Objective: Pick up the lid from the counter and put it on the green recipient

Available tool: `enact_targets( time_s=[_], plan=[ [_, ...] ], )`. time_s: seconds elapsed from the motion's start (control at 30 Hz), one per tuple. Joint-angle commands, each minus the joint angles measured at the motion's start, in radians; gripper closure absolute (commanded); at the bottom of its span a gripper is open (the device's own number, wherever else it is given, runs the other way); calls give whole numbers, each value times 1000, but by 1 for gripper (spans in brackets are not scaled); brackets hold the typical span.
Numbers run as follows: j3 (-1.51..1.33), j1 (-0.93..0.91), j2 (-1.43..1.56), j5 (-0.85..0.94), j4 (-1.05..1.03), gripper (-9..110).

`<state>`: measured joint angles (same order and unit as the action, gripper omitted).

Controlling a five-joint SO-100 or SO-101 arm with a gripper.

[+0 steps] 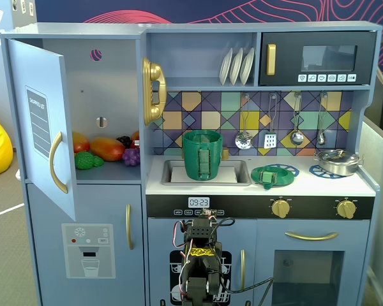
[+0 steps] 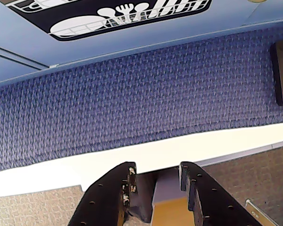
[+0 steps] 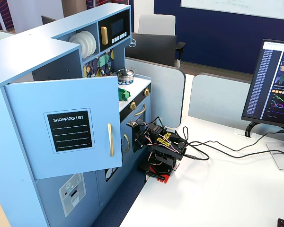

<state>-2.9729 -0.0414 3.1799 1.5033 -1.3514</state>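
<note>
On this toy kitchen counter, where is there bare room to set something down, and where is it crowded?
Free: the white counter strip in front of the lid and the silver pot, above the knobs. Crowded: the sink is filled by the green recipient; both blue burner rings are occupied.

I stood before a pale blue wooden toy kitchen [image 1: 198,29] with a mosaic-tiled backsplash [image 1: 204,111], on a white desk [image 3: 213,189]. Grey partition panels [image 3: 213,97] ran behind (a dark computer monitor [image 3: 277,82] sat to the right), and beneath lay blue woven carpet [image 2: 132,103].
</note>
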Motion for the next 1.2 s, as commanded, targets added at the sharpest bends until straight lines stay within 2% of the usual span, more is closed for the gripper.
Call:
enact_targets(
  time_s=[0.0, 0.27, 0.33, 0.47, 0.57, 0.63, 0.7, 0.8, 0.97, 1.1, 1.17],
  plan=[
    [-25, -71, -2, 29, -183, 97],
    [-25, -49, -2, 48, -181, 87],
    [-25, -49, -2, 49, -181, 87],
    [-25, -49, -2, 28, -181, 101],
    [-25, -54, -2, 12, -181, 95],
    [-25, -35, -2, 52, -181, 101],
    [-20, -77, -3, 81, -149, 101],
    [43, -193, -18, 52, 60, 101],
    [239, -451, -230, 198, 657, 97],
    [431, -641, -457, 69, 977, 67],
    [491, -696, -518, 25, 1081, 56]
  ],
)
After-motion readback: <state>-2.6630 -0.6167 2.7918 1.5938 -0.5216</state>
